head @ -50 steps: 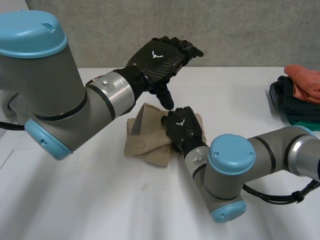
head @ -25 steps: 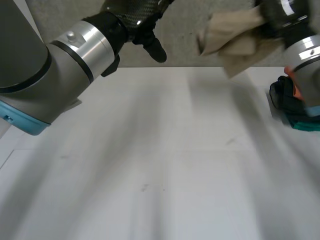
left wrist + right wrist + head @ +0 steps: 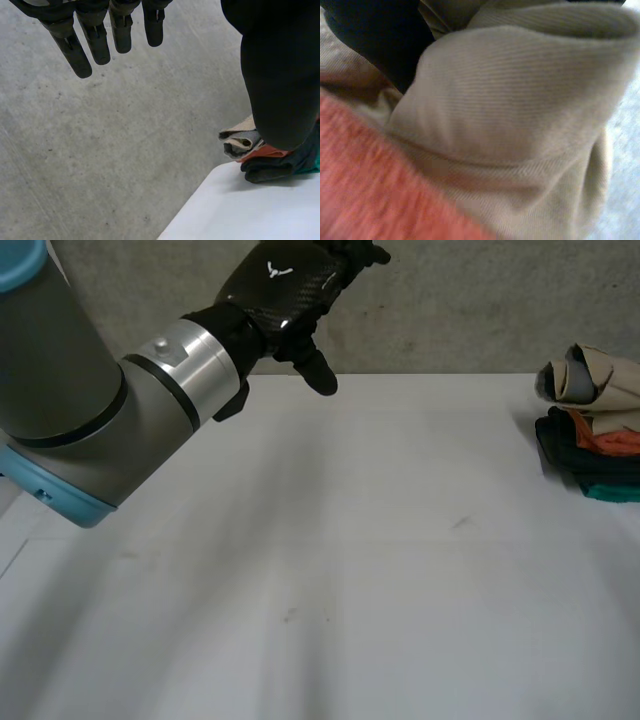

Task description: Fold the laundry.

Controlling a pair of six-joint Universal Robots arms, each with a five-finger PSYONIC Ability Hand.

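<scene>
Head view: the left hand point(image 3: 290, 285) is held raised above the tabletop's point(image 3: 350, 540) far left, released, nothing grasped. A beige cloth point(image 3: 592, 380) is laid atop the pile point(image 3: 600, 455) at far right.

Left wrist view: straight fingers point(image 3: 95, 42) are seen.

Right wrist view: the beige cloth is seen touching an orange cloth point(image 3: 365, 175). The right hand's point(image 3: 370, 40) state cannot be told.

- A beige cloth point(image 3: 592, 370), loosely rolled with a grey inner side showing, tops the pile at the frame's upper right edge.
- Beneath it, stacked, lie an orange cloth point(image 3: 612, 440), a dark cloth point(image 3: 562, 445) and a teal cloth point(image 3: 615, 490).
</scene>
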